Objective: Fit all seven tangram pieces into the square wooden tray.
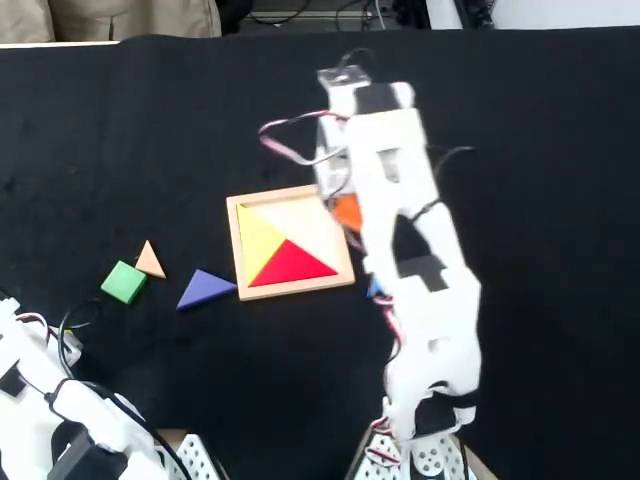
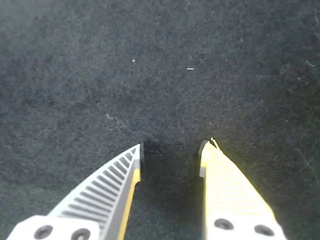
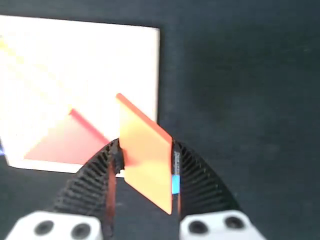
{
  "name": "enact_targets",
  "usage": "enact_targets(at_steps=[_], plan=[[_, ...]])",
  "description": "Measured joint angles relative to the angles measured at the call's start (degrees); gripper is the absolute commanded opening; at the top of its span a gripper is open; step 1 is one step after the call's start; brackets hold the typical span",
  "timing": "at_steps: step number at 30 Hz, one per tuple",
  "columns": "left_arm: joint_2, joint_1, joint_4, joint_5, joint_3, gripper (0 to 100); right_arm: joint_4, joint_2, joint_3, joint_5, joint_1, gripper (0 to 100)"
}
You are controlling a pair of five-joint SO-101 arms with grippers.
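The square wooden tray (image 1: 236,250) lies mid-table with a yellow triangle (image 1: 258,240) and a red triangle (image 1: 292,264) fitted inside. My right gripper (image 1: 345,205) hangs over the tray's right edge, shut on an orange piece (image 1: 347,213). In the right wrist view the orange piece (image 3: 145,155) lies flat between the fingers of the right gripper (image 3: 145,147), above the tray (image 3: 100,60) and the red triangle (image 3: 65,142). A green square (image 1: 123,281), a peach triangle (image 1: 150,260) and a blue triangle (image 1: 205,288) lie left of the tray. My left gripper (image 2: 172,150) is open over bare cloth.
A small blue piece (image 1: 375,290) peeks out from under the right arm, just right of the tray. The left arm (image 1: 50,400) rests at the near left corner. Black cloth covers the whole table, and wires trail from the right arm's wrist.
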Motion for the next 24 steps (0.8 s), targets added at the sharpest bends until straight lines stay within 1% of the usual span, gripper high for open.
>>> enact_targets(at_steps=[4, 11, 15, 24], plan=[[0.0, 0.0, 0.0, 0.0, 0.0, 20, -1.49, 0.0, 1.85, -7.12, -3.08, 1.2], [0.0, 0.0, 0.0, 0.0, 0.0, 20, -6.77, 4.13, 5.45, -12.4, -3.52, 1.1], [0.0, 0.0, 0.0, 0.0, 0.0, 20, -7.12, 6.24, 5.45, -13.27, -3.34, 1.1], [0.0, 0.0, 0.0, 0.0, 0.0, 20, -7.12, 6.59, 5.98, -13.36, -6.33, 1.1]])
